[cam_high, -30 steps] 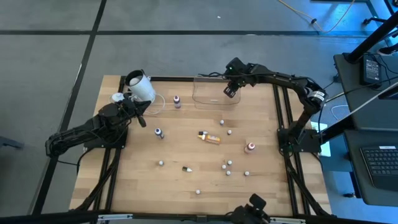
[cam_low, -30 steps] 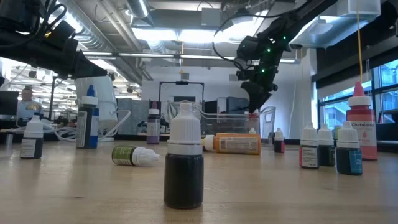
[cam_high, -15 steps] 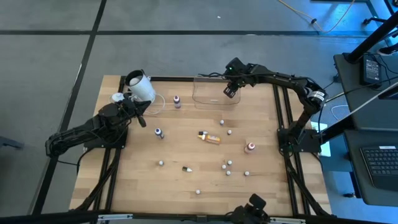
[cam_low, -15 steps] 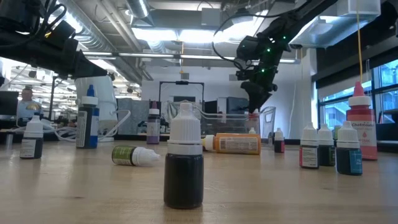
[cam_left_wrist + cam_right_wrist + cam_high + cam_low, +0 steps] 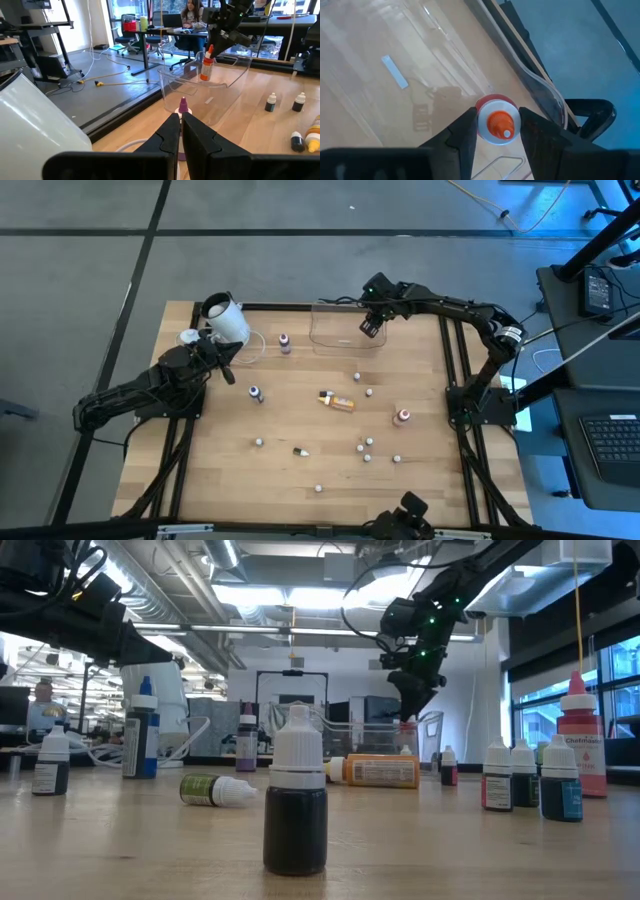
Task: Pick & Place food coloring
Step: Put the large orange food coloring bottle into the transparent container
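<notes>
A: Where is the right gripper (image 5: 371, 327)?

B: Over the clear plastic tub (image 5: 345, 328) at the far edge of the table (image 5: 300, 410). Its wrist view looks straight down on an orange-tipped bottle (image 5: 497, 124) sitting between the two fingers (image 5: 462, 137), which are narrowly parted, one on each side of the cap.

A: Are they gripping it?

B: I cannot tell. The fingers flank it closely, but contact is not clear. The left wrist view shows that bottle (image 5: 206, 65) upright inside the tub (image 5: 210, 87), just under the dark gripper.

A: And the left gripper (image 5: 226, 368)?

B: Closed, with its fingers (image 5: 172, 135) pressed together and nothing between them. It sits near the large white cup (image 5: 226, 319) at the table's far left (the cup stands upright there). A purple bottle (image 5: 285, 343) stands just ahead of it, between cup and tub.

A: The rest of the food coloring?

B: Scattered on the wood. An orange-yellow bottle (image 5: 337, 401) lies on its side near the middle, a pink-red one (image 5: 402, 417) stands toward the right, a dark blue one (image 5: 255, 393) stands left of centre, and small pale-capped bottles (image 5: 367, 450) dot the near half. In the low view a dark bottle (image 5: 296, 805) stands closest to the lens, with a green one (image 5: 215, 790) lying flat behind it.
</notes>
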You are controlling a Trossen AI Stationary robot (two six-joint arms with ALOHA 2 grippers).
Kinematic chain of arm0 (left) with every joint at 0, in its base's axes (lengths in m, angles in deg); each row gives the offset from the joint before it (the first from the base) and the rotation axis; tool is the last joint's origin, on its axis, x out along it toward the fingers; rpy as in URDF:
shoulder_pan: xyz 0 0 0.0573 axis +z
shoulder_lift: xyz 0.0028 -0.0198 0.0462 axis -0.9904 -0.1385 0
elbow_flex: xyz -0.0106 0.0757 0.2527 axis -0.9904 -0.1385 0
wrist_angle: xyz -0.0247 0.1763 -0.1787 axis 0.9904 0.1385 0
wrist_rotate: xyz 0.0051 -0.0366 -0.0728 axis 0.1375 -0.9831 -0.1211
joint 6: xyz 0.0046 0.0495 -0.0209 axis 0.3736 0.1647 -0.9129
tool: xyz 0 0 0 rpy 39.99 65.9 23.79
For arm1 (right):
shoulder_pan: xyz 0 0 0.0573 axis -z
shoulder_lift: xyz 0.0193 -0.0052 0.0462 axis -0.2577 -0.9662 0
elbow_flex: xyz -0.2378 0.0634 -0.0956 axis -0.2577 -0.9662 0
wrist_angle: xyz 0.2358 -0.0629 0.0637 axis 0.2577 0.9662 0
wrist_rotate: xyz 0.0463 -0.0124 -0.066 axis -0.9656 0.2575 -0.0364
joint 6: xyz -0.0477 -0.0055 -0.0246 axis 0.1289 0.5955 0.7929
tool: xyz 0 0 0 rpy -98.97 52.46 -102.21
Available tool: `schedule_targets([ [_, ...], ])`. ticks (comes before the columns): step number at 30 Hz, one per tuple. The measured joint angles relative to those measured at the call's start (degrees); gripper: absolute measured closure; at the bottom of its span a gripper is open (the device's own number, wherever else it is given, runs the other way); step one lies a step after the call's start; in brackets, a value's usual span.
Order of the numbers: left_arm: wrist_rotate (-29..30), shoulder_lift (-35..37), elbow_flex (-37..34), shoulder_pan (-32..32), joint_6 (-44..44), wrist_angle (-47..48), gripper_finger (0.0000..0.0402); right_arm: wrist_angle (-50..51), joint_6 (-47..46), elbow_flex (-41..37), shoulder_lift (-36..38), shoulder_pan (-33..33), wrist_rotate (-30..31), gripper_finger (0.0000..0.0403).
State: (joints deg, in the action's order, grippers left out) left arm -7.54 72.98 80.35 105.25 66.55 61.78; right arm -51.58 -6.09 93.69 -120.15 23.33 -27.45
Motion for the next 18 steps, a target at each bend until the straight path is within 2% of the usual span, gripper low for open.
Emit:
schedule_targets([
  [12,-0.01,0.0,-0.01,0.01,0.0,0.0,0.0384,-0.19,0.08,0.0,0.0,0.0,0.05,0.0243],
  [18,0.01,0.0,-0.02,-0.01,0.0,0.02,0.0384,-0.7,2.99,-0.07,3.46,-0.02,5.77,0.0238],
])
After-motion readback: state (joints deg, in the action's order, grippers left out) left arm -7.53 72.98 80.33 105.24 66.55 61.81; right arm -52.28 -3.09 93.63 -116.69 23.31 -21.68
